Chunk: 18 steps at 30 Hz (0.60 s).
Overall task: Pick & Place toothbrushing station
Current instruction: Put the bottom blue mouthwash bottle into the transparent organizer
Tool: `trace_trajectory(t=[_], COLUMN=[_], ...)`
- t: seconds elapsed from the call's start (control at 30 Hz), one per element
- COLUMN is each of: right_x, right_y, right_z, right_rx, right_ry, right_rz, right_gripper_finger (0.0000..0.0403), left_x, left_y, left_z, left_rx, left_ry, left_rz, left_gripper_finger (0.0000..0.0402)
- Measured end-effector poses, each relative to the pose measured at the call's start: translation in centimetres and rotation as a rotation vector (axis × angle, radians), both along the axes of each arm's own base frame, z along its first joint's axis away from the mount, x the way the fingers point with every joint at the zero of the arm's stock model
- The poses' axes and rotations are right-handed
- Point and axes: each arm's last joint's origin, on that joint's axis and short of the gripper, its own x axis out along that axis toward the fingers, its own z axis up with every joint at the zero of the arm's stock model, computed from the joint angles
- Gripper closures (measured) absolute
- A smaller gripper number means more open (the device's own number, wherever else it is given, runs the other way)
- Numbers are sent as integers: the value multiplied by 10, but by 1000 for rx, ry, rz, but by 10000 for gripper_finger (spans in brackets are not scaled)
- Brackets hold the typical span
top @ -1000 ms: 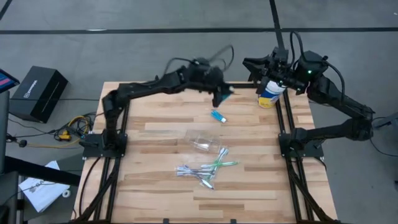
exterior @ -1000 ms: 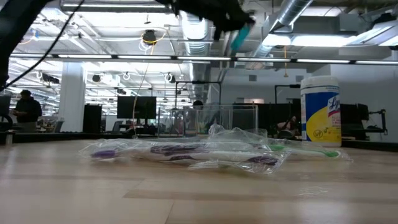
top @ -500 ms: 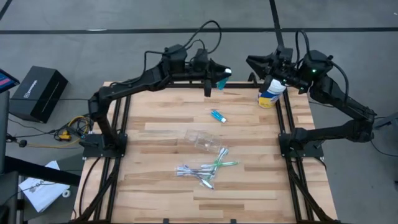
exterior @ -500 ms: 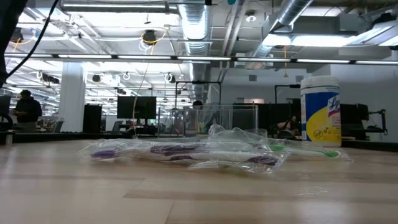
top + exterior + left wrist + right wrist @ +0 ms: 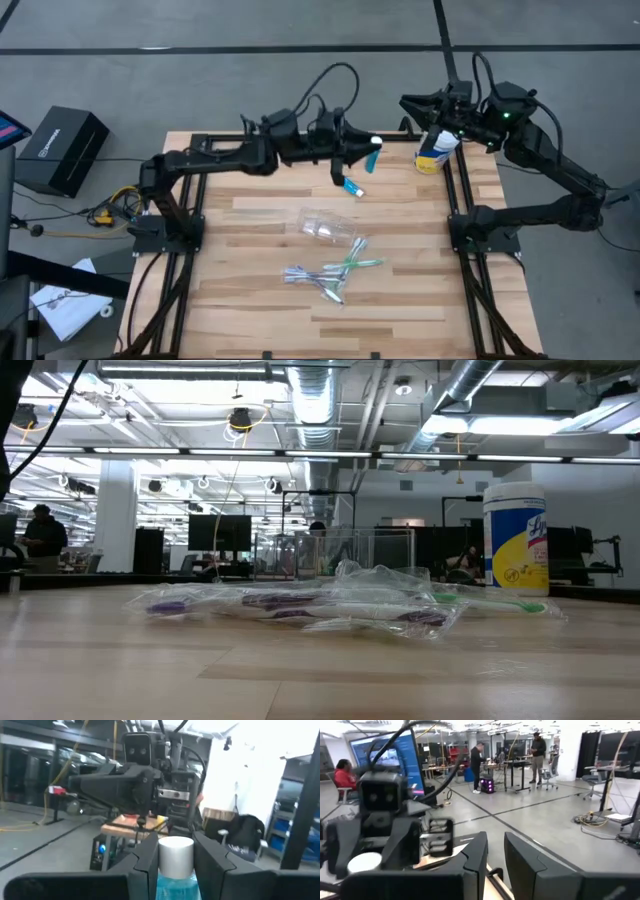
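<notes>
My left gripper (image 5: 366, 152) is high above the table's far middle, shut on a small blue tube with a white cap (image 5: 175, 857). A second blue tube (image 5: 350, 187) lies flat on the table just below it. The clear plastic box stands mid-table. The green and purple-white toothbrushes (image 5: 330, 272) lie in a loose heap nearer the front and also show in the low view (image 5: 300, 605). My right gripper (image 5: 410, 103) is open by a narrow gap and empty. It hangs above the far right corner, facing the left arm. My left gripper pinches the tube's blue body (image 5: 175, 887) just behind the white cap, between its two fingers (image 5: 147, 865). The fingers lie roughly level, pointing toward the table's right side. The tube hangs down across them with its cap at the top. It is lifted clear of the table.
A white-lidded yellow-and-blue canister (image 5: 435, 153) stands upright at the table's far right, under my right arm; it also shows in the low view (image 5: 515, 540). A black box (image 5: 62, 148) sits on the floor left of the table.
My left gripper has risen with the blue tube, out of the top of the low view. It has swung from pointing a little down to pointing level toward the right arm, and has ended slightly farther toward the table's right. The tube has stayed in its hold.
</notes>
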Motion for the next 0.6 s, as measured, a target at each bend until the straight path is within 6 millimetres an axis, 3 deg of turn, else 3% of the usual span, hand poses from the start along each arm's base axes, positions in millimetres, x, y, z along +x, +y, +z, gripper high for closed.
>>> trace_trajectory(t=[0.23, 0.4, 0.6], right_x=[-21, -20, -18], right_y=[4, 5, 11], right_z=[6, 3, 4], right_rx=[-12, -3, 15], right_ry=[-28, -8, -25], right_rz=[-31, -20, 23], right_gripper_finger=[344, 344, 344], left_x=[-17, -34, -49], left_y=[-31, -48, -66], left_z=[-44, -84, -132], left_rx=[-63, -117, -162], left_ry=[-16, -54, 25], left_rz=[108, 169, 219], left_gripper_finger=[320, 320, 320])
